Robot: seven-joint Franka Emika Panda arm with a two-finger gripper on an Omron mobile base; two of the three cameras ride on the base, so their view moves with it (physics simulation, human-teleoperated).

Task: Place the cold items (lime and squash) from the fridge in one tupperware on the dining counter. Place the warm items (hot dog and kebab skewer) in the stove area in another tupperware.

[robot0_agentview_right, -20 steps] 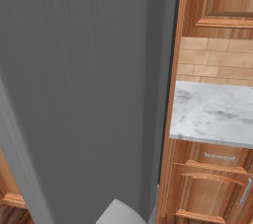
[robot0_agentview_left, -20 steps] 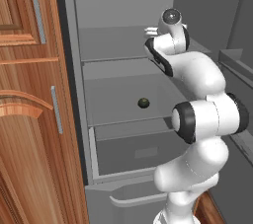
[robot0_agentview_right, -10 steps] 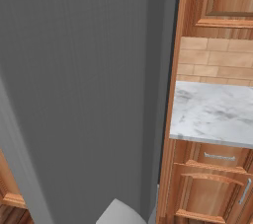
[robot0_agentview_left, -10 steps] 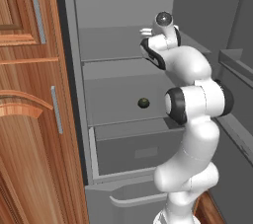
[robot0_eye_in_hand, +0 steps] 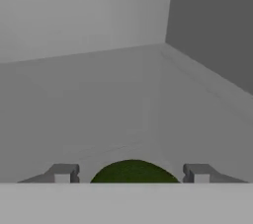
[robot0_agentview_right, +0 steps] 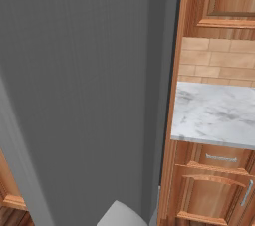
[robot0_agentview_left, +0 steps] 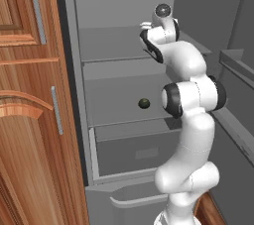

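Squash (robot0_eye_in_hand: 132,170) (dark green, rounded) sits between the pincer (robot0_eye_in_hand: 129,173) tips on the fridge shelf (robot0_eye_in_hand: 123,99); whether they grip it, I cannot tell.

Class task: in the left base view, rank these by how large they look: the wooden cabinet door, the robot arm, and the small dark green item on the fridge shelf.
1. wooden cabinet door, though the robot arm stands nearer the camera.
2. robot arm.
3. small dark green item, far the smallest.
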